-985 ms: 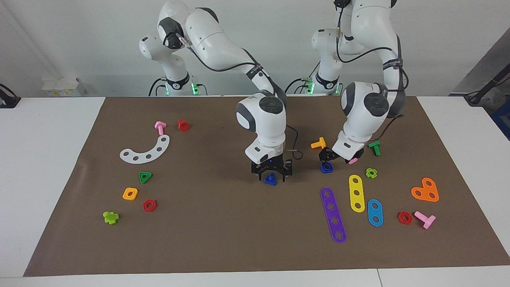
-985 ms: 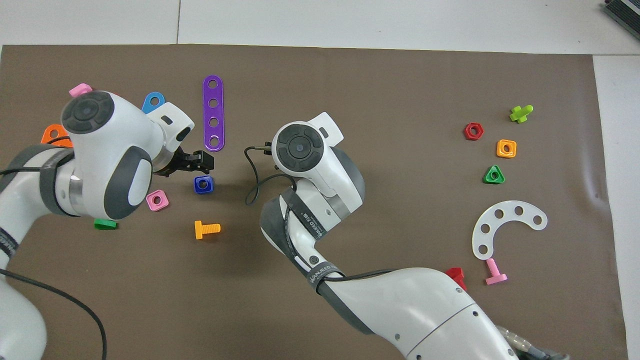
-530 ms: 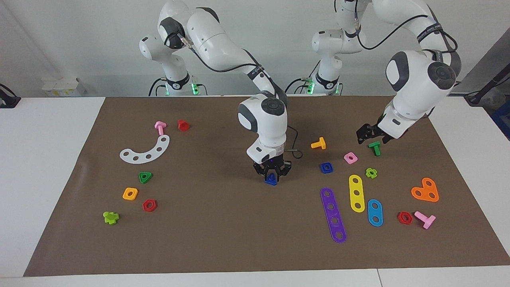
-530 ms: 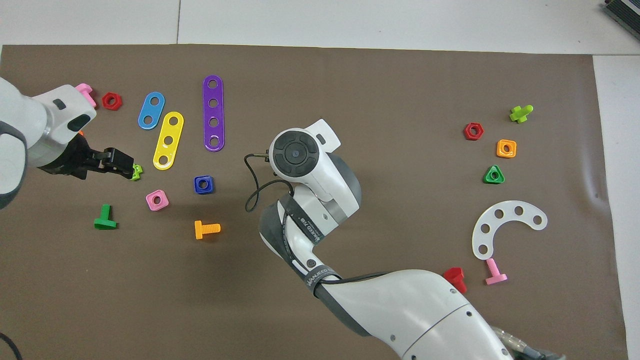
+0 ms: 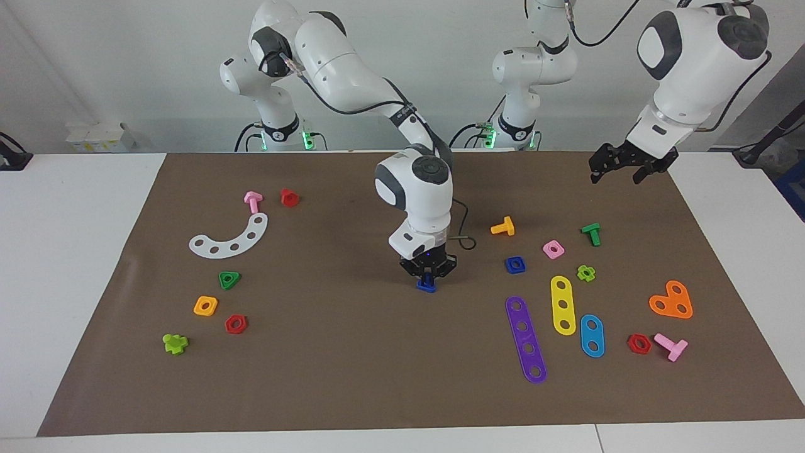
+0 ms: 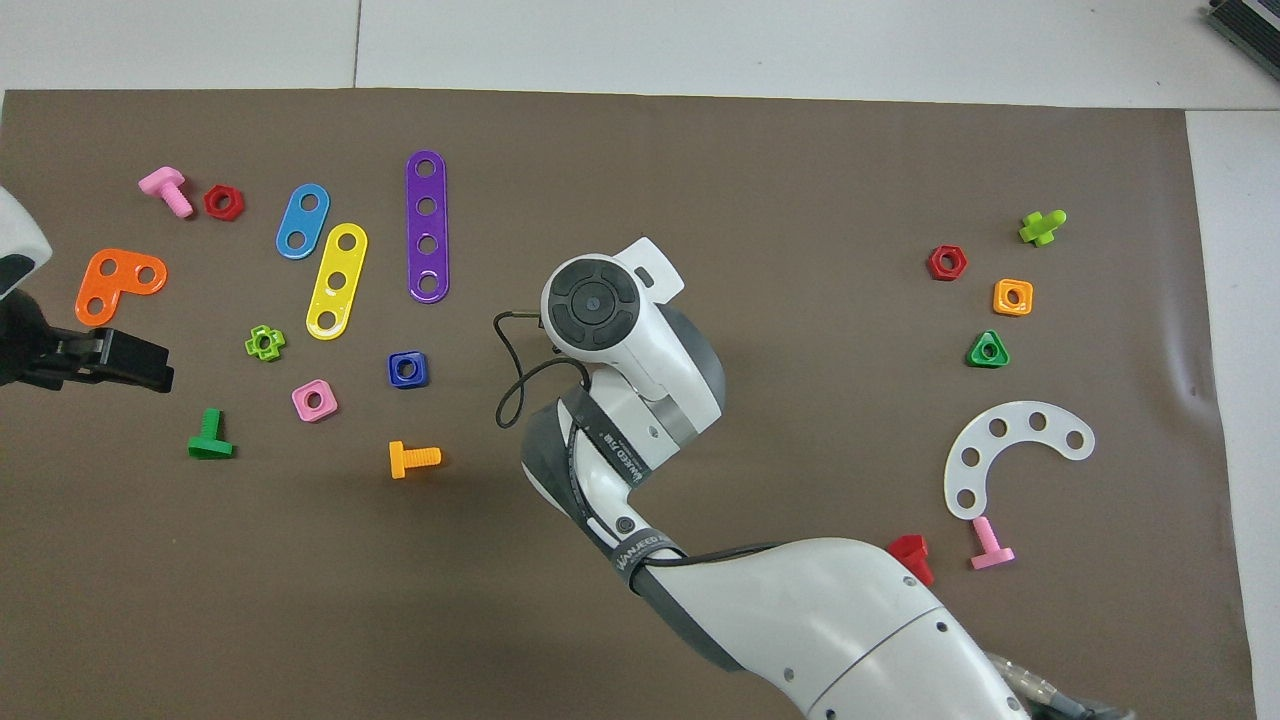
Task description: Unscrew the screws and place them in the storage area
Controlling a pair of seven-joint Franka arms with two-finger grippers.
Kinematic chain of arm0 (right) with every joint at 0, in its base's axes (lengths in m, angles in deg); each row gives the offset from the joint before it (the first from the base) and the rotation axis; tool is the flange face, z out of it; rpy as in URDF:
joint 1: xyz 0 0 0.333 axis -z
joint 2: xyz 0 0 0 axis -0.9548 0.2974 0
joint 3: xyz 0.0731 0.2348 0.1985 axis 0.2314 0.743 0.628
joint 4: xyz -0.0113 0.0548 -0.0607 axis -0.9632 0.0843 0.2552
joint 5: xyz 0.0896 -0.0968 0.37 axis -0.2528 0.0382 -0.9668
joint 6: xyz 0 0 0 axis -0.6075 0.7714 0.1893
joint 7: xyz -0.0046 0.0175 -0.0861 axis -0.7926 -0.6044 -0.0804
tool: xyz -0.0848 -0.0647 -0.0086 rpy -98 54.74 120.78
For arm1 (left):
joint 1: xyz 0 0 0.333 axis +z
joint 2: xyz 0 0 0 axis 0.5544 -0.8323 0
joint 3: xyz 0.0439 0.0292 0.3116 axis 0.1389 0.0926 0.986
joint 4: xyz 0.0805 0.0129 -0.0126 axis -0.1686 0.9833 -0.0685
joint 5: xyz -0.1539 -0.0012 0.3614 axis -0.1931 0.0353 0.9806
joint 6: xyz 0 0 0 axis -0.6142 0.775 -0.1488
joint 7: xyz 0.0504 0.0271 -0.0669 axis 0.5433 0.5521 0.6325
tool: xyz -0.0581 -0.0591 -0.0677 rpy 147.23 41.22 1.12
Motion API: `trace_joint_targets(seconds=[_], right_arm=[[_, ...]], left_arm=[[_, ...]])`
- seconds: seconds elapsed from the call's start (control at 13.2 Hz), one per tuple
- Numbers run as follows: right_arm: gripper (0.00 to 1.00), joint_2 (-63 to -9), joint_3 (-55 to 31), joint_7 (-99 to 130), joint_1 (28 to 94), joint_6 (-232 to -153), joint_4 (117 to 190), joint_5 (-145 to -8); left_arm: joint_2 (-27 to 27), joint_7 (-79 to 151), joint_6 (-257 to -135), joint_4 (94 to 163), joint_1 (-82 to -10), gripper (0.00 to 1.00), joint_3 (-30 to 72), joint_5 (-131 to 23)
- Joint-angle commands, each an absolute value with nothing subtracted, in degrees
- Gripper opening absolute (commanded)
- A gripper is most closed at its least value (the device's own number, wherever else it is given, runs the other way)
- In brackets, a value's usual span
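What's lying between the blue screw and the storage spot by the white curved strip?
Nothing visible: bare mat runs from the blue screw, at the right pincer, to the storage area beside the white strip.

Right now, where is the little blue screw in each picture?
Facing view: the blue screw sits mid-mat, between the right gripper fingers.
Overhead view: not visible; the right arm's wrist covers it.
Shared landmark: the blue square nut, beside it toward the left arm's end.

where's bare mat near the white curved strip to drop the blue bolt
Bare mat lies between the white curved strip and the right gripper holding the blue bolt. It is crowded by the green triangular nut, orange nut and red nut.
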State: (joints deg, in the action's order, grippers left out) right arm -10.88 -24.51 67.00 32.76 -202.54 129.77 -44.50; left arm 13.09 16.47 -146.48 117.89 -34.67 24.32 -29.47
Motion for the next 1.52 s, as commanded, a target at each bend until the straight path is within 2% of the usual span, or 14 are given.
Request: trace_joint_targets(seconds=[0.0, 0.23, 0.45, 0.61, 0.91, 1.14, 1.44], right_arm=[[0.00, -12.86, -24.68, 62.55, 34.37, -199.86, 129.42, -44.20], [0.00, -21.09, -24.68, 53.88, 41.03, -199.33, 135.63, -44.20], [0.00, -32.51, -24.68, 41.48, 49.55, -199.42, 148.97, -44.38], [0.00, -37.37, -24.60, 32.70, 55.70, -199.77, 156.02, -44.90], [0.00, -40.28, -24.51, 23.27, 63.89, -210.83, 168.86, -45.52], [0.00, -39.85, -24.51, 21.76, 65.14, -215.67, 172.05, -49.99], [0.00, -39.32, -24.51, 21.67, 64.35, -219.36, 174.33, -51.49]], left_arm=[[13.04, 15.98, -141.35, 114.50, -34.37, 1.00, 23.89, -28.16], [14.09, 15.90, -142.22, 114.32, -34.55, 1.00, 23.63, -28.16], [12.87, 15.54, -142.22, 109.68, -34.37, 1.00, 23.54, -28.25], [11.63, 15.54, -142.14, 108.18, -34.37, 1.00, 23.63, -28.68], [10.32, 15.54, -141.44, 105.29, -34.72, 1.00, 23.54, -28.95], [7.77, 15.54, -140.56, 100.53, -34.81, 1.00, 23.45, -29.48], [8.64, 15.54, -141.70, 102.45, -34.55, 1.00, 23.54, -29.39]])
